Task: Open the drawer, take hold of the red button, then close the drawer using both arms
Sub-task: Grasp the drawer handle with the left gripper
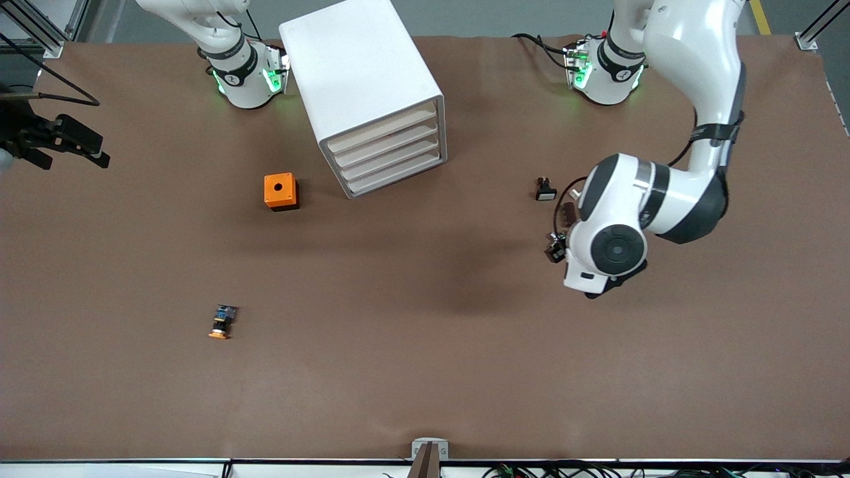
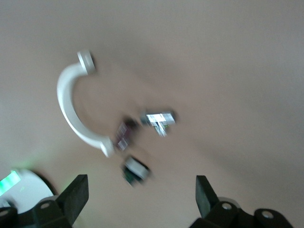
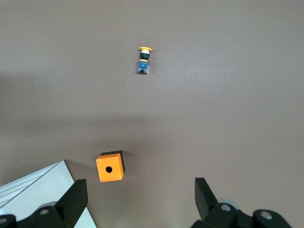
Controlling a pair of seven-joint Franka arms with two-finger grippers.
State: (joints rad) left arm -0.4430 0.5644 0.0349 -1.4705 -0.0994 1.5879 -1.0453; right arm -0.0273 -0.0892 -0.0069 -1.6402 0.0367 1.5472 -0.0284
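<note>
The white drawer cabinet (image 1: 372, 86) stands near the robots' bases, and its stacked drawers (image 1: 388, 156) are all shut. The button is in view. My left gripper (image 2: 141, 183) is open with nothing between its fingers. It hangs over a few small parts (image 2: 159, 118) toward the left arm's end of the table. In the front view the left arm's white wrist (image 1: 607, 242) covers that gripper. My right gripper (image 3: 141, 186) is open and empty, held high over the right arm's end of the table, and shows black at the edge of the front view (image 1: 99, 151).
An orange cube box with a hole (image 1: 281, 191) (image 3: 110, 167) sits beside the cabinet. An orange-capped button (image 1: 222, 322) (image 3: 144, 59) lies nearer the front camera. A small black part with a white cap (image 1: 544, 189) lies by the left arm. A white curved piece (image 2: 71, 109) shows blurred.
</note>
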